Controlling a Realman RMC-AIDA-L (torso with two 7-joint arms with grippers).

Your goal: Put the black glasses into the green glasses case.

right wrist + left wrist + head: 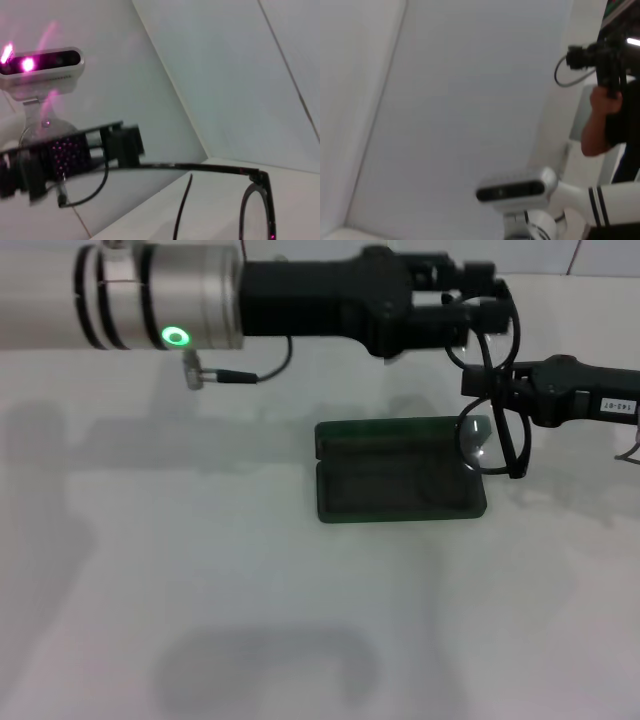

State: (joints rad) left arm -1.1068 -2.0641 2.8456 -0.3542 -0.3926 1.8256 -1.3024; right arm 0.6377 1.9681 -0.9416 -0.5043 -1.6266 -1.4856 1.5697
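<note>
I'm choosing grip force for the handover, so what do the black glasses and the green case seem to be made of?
The black glasses: thin, probably plastic frame, matte black, with clear glossy lenses showing a glint. The green glasses case: apparently a rigid shell, dark green, dull finish, lying open; its lining material can't be told.

Robotics lab or test room. Evidence: bare white table [200,590] under green glasses case [400,483]; plain white walls [470,100] behind table; black device with cable [600,60] in standing person's hand; robot's own wrist cameras [512,190] visible in wrist views. No household furnishings.
</note>
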